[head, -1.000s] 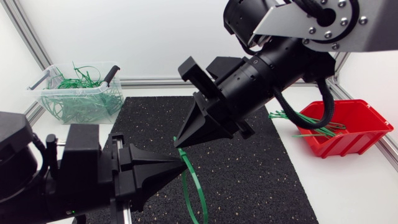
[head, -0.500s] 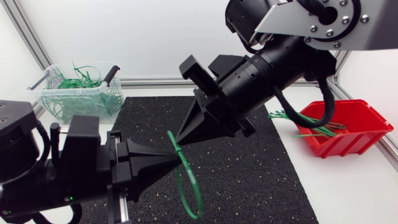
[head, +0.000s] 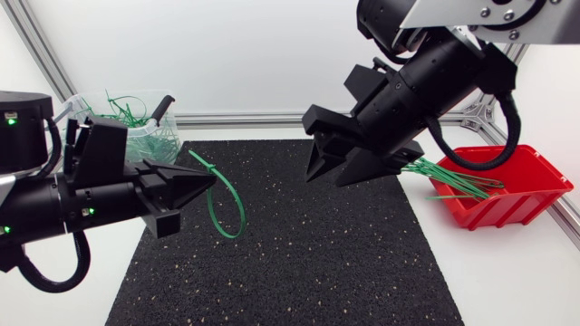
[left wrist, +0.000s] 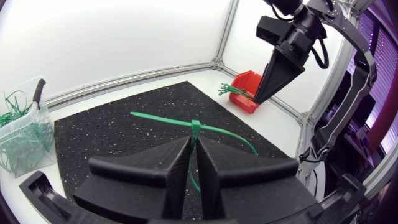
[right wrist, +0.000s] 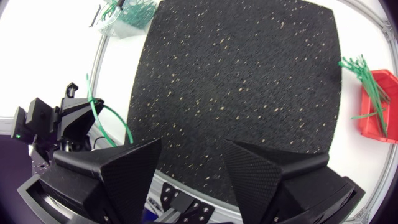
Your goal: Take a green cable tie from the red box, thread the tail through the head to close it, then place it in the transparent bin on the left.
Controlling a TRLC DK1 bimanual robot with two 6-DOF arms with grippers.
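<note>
The left gripper (head: 208,179) is pinching the looped green cable tie (left wrist: 194,127) between its closed fingers, in the air above the black mat (head: 299,263), while the right gripper (head: 324,181) is hanging over the mat with its fingers spread and empty. The tie is looking already closed (the tail is passing through the head), so I am judging that the carrying to the transparent bin (head: 149,145) is the step in hand. For doing it well, the loop should be hanging fully over the bin's rim before the fingers are letting go.

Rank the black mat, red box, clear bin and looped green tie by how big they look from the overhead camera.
1. black mat
2. red box and transparent bin: about alike, and the bin is partly hidden
3. looped green cable tie
</note>
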